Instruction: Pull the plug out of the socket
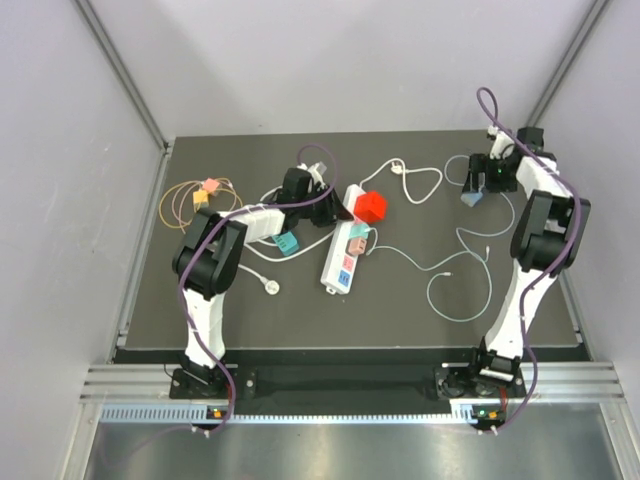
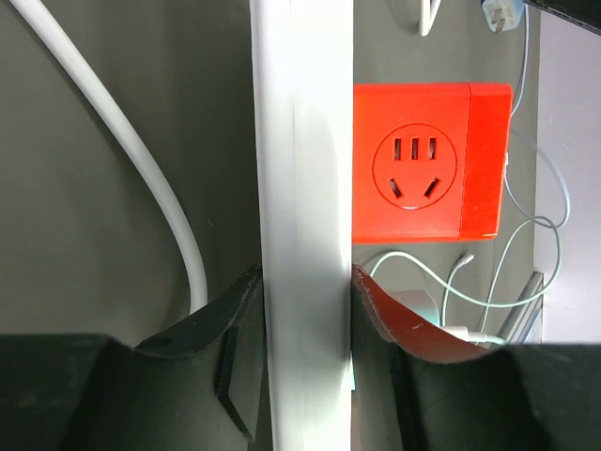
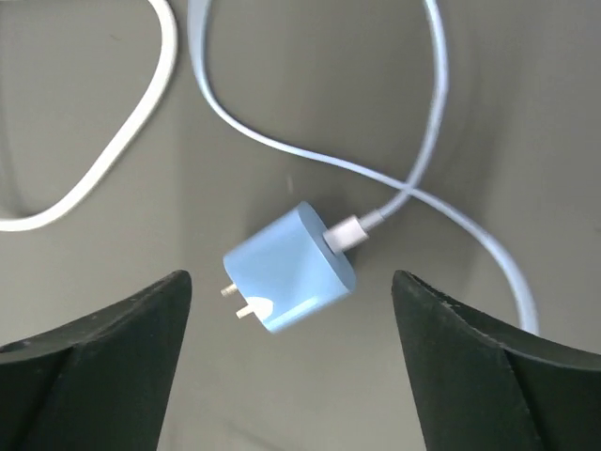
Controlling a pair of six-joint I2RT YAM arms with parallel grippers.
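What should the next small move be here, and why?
Likely open the left gripper and let go of the strip. The plug lies loose on the table, prongs bare, between the fingers of the open right gripper and far from the strip. The pull looks done, and only that clamp is left to undo.

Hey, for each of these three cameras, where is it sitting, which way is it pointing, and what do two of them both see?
Top external: above and behind the arm bases, looking down at the table; both arms show whole.
Left wrist: on the left arm, looking down past the left gripper, shut on the white power strip; red cube adapter beside.
Right wrist: on the right arm, looking down through the open right gripper at the blue plug.
Shared: top and left wrist both show strip and cube.
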